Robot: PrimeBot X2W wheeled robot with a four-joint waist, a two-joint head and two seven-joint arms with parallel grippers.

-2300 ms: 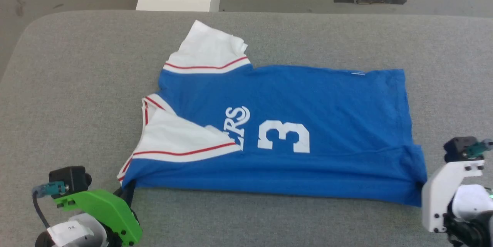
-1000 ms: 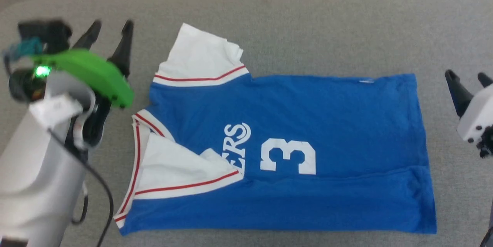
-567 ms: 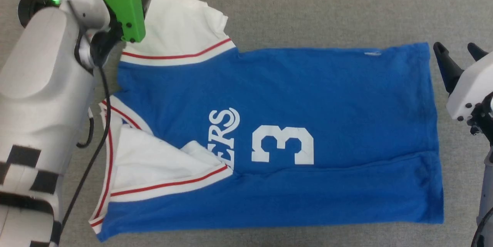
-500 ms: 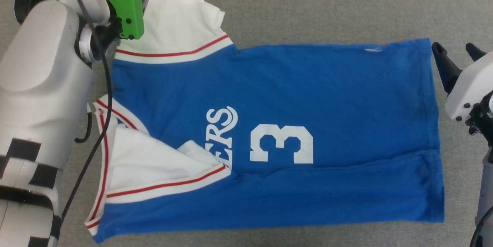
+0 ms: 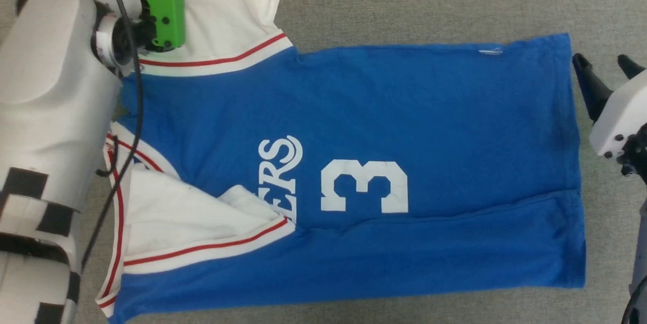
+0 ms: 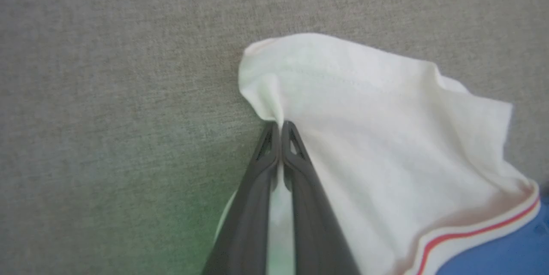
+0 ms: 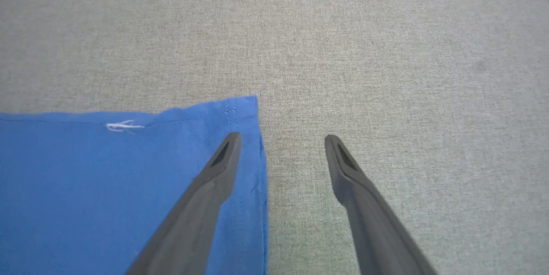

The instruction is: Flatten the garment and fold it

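Left gripper fingers are pinched together on the edge of the white sleeve, middle of the wrist view. My guess is it's there to tug that crumpled bit flat. Right gripper fingers are spread apart, straddling the top right hem corner of the shirt, probably lining up a grab. The shirt lies across the grey table, centre of the head view. The folded sleeve at lower left covers the lettering, so only "ERS" reads. The forearm hides part of the collar.

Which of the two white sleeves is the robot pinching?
The far sleeve, at the head view's top: the left gripper is shut on its edge. The near sleeve lies untouched, folded over the blue front.
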